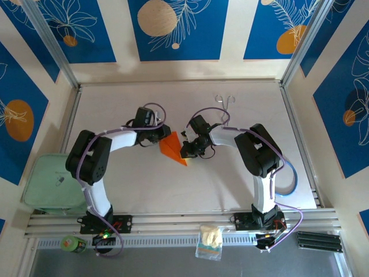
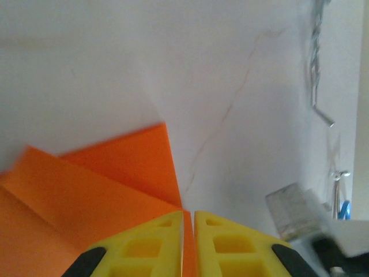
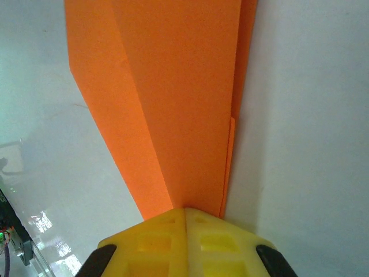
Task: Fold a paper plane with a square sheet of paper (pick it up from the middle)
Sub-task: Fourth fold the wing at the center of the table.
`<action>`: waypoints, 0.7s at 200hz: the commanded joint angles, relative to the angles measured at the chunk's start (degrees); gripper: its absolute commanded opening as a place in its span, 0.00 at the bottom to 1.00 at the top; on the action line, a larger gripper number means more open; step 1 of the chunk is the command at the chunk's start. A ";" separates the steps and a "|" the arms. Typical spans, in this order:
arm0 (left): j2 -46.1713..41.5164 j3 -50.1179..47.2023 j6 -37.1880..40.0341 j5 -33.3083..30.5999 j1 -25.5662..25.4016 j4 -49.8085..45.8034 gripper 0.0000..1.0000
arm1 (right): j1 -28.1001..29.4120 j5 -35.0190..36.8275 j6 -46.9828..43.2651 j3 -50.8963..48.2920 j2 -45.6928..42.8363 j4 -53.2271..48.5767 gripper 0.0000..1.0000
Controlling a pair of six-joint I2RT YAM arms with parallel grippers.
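Yellow moulded fingers [image 3: 155, 245] of the right hand [image 3: 184, 214], ribbed with square recesses, are pressed together with no gap. They clamp the narrow end of the sheet of paper [image 3: 173, 86]. The paper is thin, matt and bright orange. It is folded into overlapping layers with straight, sharp creases, and it widens as it runs away from the fingers.

On the left wrist view, the left hand [image 2: 188, 231] has matching yellow fingers nearly closed. A thin sliver of the orange paper shows through the slit between them. Beyond the fingertips the paper spreads as flat panels with one diagonal fold line and a clean pointed corner.

From above, the paper reads as a tapered, kite-like shape near the middle of the table [image 1: 173, 196], held by the right hand. Its pointed tip is toward the arm bases. Whether the underside touches the table cannot be determined.

The table surface is white, smooth and slightly glossy, with a fine hairline mark visible on the left wrist view. Thin bright metal tongs [image 1: 223, 100] lie near the far edge, well apart from the paper.

A pale green, rounded-corner container [image 1: 49, 184] sits at the left edge beside the left arm. A small clear bag [image 1: 210, 242] with pale contents lies on the front rail between the arm bases.
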 commanded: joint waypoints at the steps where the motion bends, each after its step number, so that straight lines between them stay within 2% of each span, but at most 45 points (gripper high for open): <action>1: 2.66 -0.33 -1.56 0.06 -0.11 1.69 0.13 | -0.20 5.63 0.57 -3.45 4.60 -6.12 0.01; 62: 5.07 0.48 0.14 -4.20 -0.16 -3.82 0.09 | -1.73 -2.03 0.88 -2.23 1.48 -3.46 0.02; 91: 5.65 -0.05 0.41 -5.10 -0.12 -4.70 0.08 | -1.44 -4.90 5.30 0.14 -1.94 -1.39 0.02; 140: 6.24 -1.13 0.15 -5.19 -0.20 -4.38 0.08 | 0.53 -2.16 14.07 1.34 -2.71 5.50 0.01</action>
